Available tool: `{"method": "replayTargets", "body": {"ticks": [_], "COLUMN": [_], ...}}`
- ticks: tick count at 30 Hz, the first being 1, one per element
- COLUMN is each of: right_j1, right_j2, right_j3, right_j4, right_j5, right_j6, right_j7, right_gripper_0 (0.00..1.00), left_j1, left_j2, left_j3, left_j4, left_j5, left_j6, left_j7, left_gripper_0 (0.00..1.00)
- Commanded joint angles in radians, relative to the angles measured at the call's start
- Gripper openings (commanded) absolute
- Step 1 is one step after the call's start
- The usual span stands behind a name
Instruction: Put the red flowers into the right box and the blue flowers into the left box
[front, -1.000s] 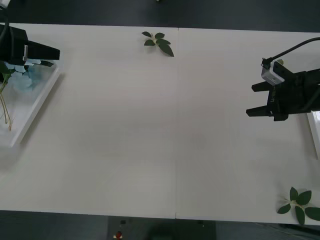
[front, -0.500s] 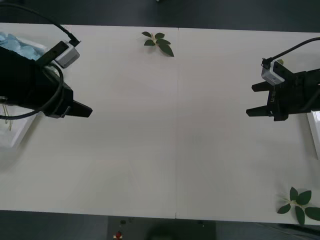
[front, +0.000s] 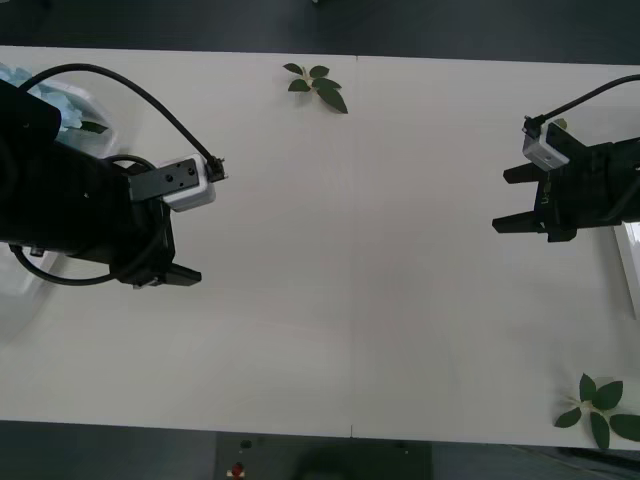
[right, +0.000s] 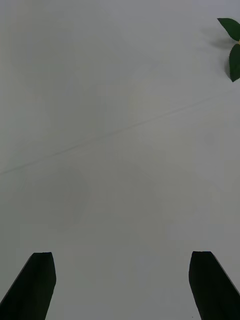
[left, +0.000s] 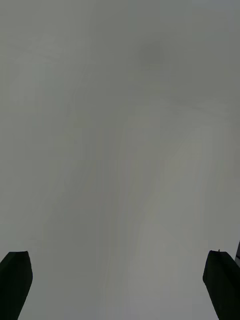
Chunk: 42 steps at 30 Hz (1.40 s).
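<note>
Now the left gripper (front: 185, 275) is hanging over bare white table (front: 350, 250) on the robot's left side, its black fingers (left: 16, 280) spread wide with nothing between them. Its arm is covering most of the left box (front: 100, 112), of which a bit of white rim is peeking out at the far left corner of the table. The blue flowers (front: 55, 100) are lying in that box, a pale cluster with a green leaf showing just behind the arm.

Over on the other side, the right gripper (front: 508, 198) is hovering above the table near the right edge, its fingers (right: 35, 285) also parted wide and empty. The right box (front: 630, 262) is showing as a sliver of white rim at the frame's right edge, just beside that arm.

A bare green leaf sprig (front: 318, 85) is lying at the far edge near the middle, and another leaf sprig (front: 600, 408) is sitting at the near right corner. The red flowers cannot be made out.
</note>
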Motion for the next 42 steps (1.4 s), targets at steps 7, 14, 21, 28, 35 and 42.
{"method": "replayTargets", "body": {"ticks": [7,14,21,28,35,42], "right_j1": [-0.034,-0.034,-0.034,-0.034,-0.034,-0.034], "right_j2": [-0.033,-0.033,-0.033,-0.033,-0.033,-0.033], "right_j3": [-0.013,-0.013,-0.013,-0.013,-0.013,-0.013], "right_j4": [-0.006,-0.006,-0.006,-0.006,-0.006,-0.006], "right_j5": [0.001,0.001,0.001,0.001,0.001,0.001], "right_j6": [-0.001,-0.001,-0.001,-0.001,-0.001,-0.001], "right_j7": [0.028,0.028,0.028,0.028,0.028,0.028], "right_gripper_0": [0.78,0.77,0.78,0.78,0.78,0.78], "left_j1": [-0.018,-0.001,-0.015,-0.046,-0.073,-0.069], "left_j2": [-0.189,-0.360,-0.455,-0.524,-0.590,-0.590], "left_j3": [-0.113,-0.144,-0.141,-0.041,0.080,0.081], "left_j4": [0.009,0.119,0.226,0.299,0.268,0.266], "left_j5": [-0.266,-0.440,-0.502,-0.499,-0.496,-0.491], "left_j6": [-0.029,-0.033,-0.083,0.005,0.252,0.256], "left_j7": [-0.103,-0.101,-0.121,-0.242,-0.255,-0.252], "left_gripper_0": [1.00,1.00,1.00,1.00,1.00,1.00]}}
